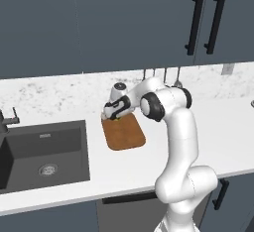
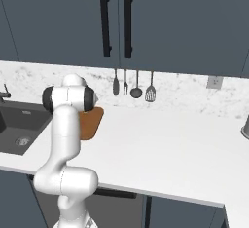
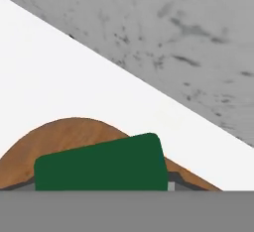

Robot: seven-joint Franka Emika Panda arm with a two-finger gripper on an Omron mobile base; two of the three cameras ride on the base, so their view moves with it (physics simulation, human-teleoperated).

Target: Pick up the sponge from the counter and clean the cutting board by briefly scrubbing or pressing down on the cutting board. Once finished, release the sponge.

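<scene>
The brown wooden cutting board (image 1: 127, 135) lies on the white counter (image 1: 124, 164) just right of the sink. My gripper (image 1: 114, 116) is down at the board's far left corner, shut on the sponge (image 1: 117, 118), of which a small green and yellow bit shows under the hand. In the hand view the sponge's dark green top (image 3: 104, 166) sits close in front of the camera and hides the fingertips, with the rounded corner of the cutting board (image 3: 59, 137) right behind it. From the right base view the arm covers the hand, and part of the cutting board (image 2: 92, 121) shows behind it.
A dark grey sink basin (image 1: 44, 151) with a faucet (image 1: 6, 122) lies left of the board. Several utensils (image 2: 133, 88) hang on the speckled backsplash behind. A wall outlet (image 2: 212, 82) and a grey object (image 2: 245, 127) are at the far right. Dark cabinets hang overhead.
</scene>
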